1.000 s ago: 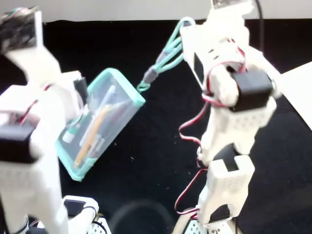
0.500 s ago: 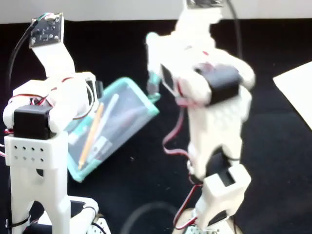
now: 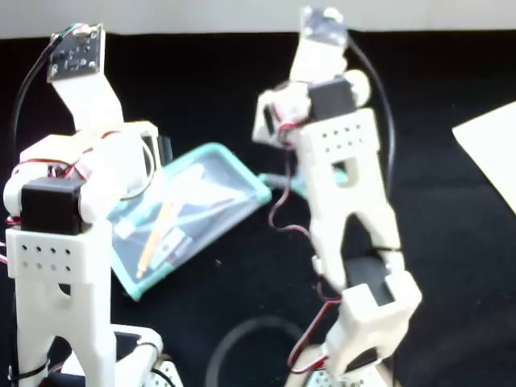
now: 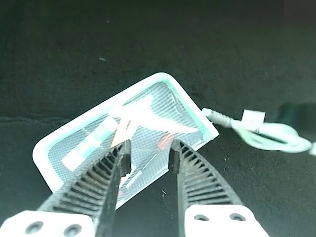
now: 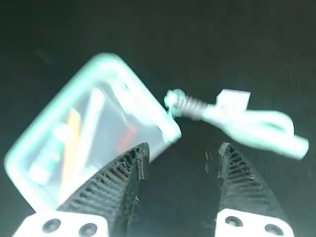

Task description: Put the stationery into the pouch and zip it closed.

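No legible text anywhere. White tag (image 5: 234,100) on the cord (image 5: 261,126), just ahead of the right gripper (image 5: 182,150), carries no readable print.

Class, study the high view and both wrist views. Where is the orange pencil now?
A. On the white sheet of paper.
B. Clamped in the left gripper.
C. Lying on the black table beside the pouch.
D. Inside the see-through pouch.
D: the orange pencil shows through the clear wall of the pouch, within its teal border, while the left gripper hangs open above it.
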